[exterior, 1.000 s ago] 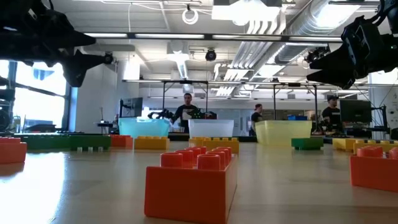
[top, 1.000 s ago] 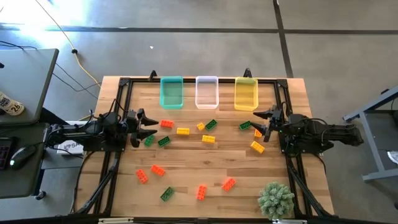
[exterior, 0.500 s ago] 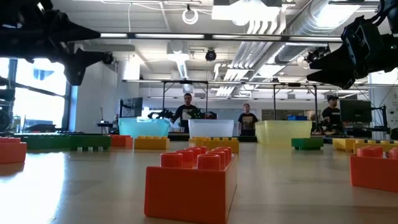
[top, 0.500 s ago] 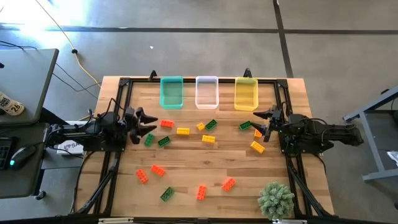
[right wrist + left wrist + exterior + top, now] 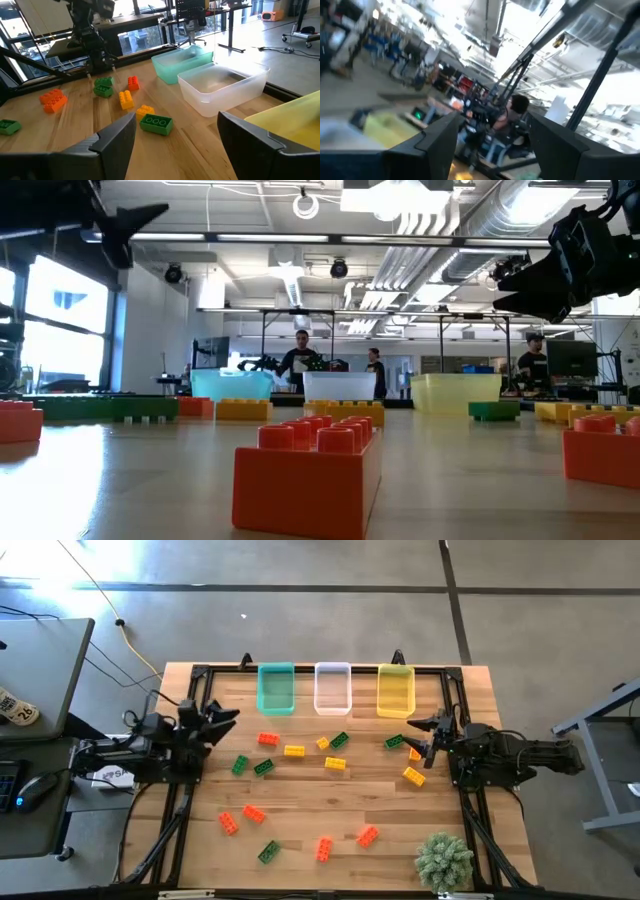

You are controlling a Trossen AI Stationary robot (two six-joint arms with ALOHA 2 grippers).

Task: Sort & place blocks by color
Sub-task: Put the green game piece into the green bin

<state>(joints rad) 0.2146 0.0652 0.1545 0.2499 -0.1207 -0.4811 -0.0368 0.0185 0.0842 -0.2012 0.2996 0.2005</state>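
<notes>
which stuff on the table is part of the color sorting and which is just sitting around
Part of the job:
- blocks, green, yellow and orange-red, scattered over the table
- teal bin, clear bin, yellow bin
- left gripper and right gripper, both open and holding nothing

Just lying about:
- fuzzy green plant, near table corner

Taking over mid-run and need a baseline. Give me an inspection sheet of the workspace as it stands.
Surface: wooden table, black frame rails along its edges.
Job's things: green, yellow and orange-red blocks all loose on the wood; teal bin, clear bin and yellow bin at the far edge show no blocks.
Clutter: fuzzy green plant at the near right corner.
Claws: left claw open, raised, empty; right claw open, empty, above blocks.
Cables: yellow cable on the floor at left.
Surroundings: desk with mouse at left; people beyond the bins.
</notes>
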